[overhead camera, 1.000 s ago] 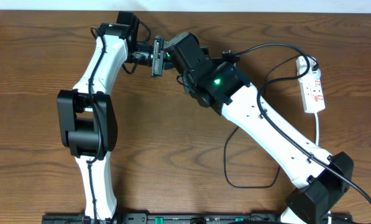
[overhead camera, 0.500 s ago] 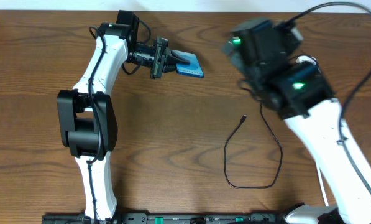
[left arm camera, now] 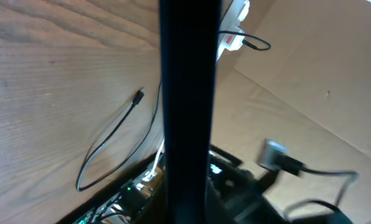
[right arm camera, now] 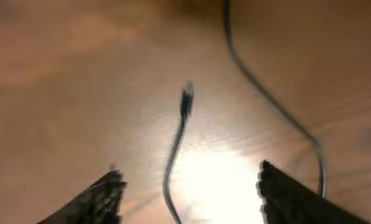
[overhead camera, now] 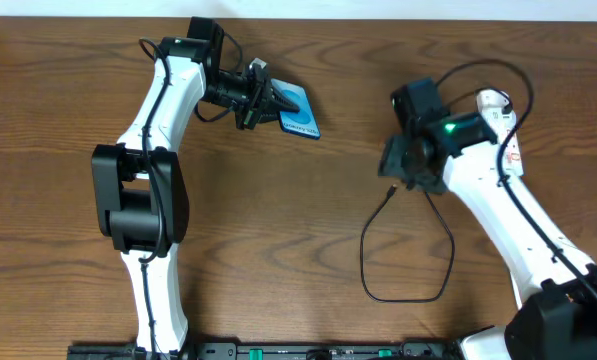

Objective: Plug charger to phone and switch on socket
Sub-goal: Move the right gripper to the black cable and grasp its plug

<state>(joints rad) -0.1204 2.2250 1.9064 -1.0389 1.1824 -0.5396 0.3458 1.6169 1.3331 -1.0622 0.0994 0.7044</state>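
Overhead view shows the left gripper [overhead camera: 261,98] closed on the left end of the phone [overhead camera: 298,112], at the far side of the table [overhead camera: 278,230], left of centre, blue screen up and tilted; whether it rests on the wood cannot be told. The right gripper [right arm camera: 188,174] hangs over the tip [right arm camera: 186,99] of the charger [overhead camera: 408,297], jaws spread wide and empty, the tip lying untouched on the wood just beyond them. The socket [overhead camera: 513,140] sits at far right, partly hidden by the right arm. Risks noted: 1, the tip is small and lies flat, so a closing pinch could skid it aside or catch only the cable behind it, leaving the connector to droop. 2, the phone is held by 1 end; a push from the plug could twist it in the grip. 3, the loose cable loop may drag or snag when lifted. Charger appearance: thin black cable, small black connector, blurred in the right wrist view, so its facing cannot be read.
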